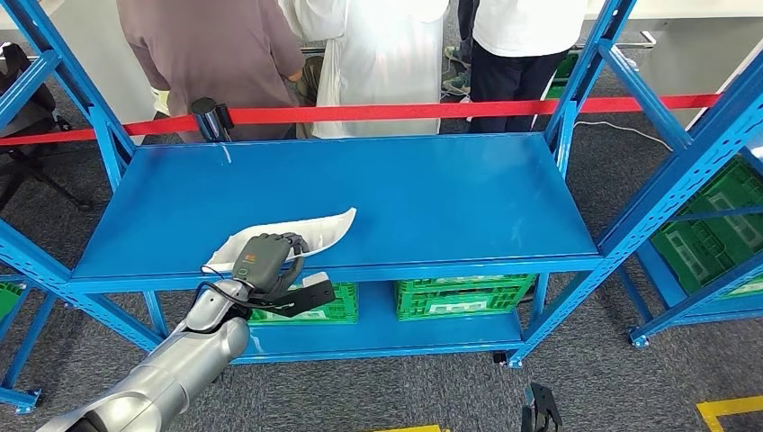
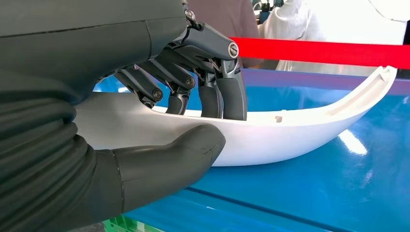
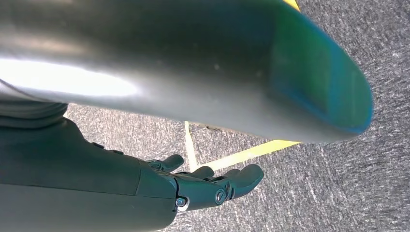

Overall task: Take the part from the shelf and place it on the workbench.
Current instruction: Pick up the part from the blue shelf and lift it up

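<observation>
no legible txt, labels or nos. anywhere

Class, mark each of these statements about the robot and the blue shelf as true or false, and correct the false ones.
1. The left robot hand grips the white part. True.
2. The part lies on the floor. False: its far end rests on the blue shelf, near the front edge.
3. The right robot hand holds a green crate. False: it hangs over grey carpet, holding nothing.
4. Green crates sit on the lower shelf level. True.
5. A red tape runs behind the shelf, with people standing beyond it. True.
</observation>
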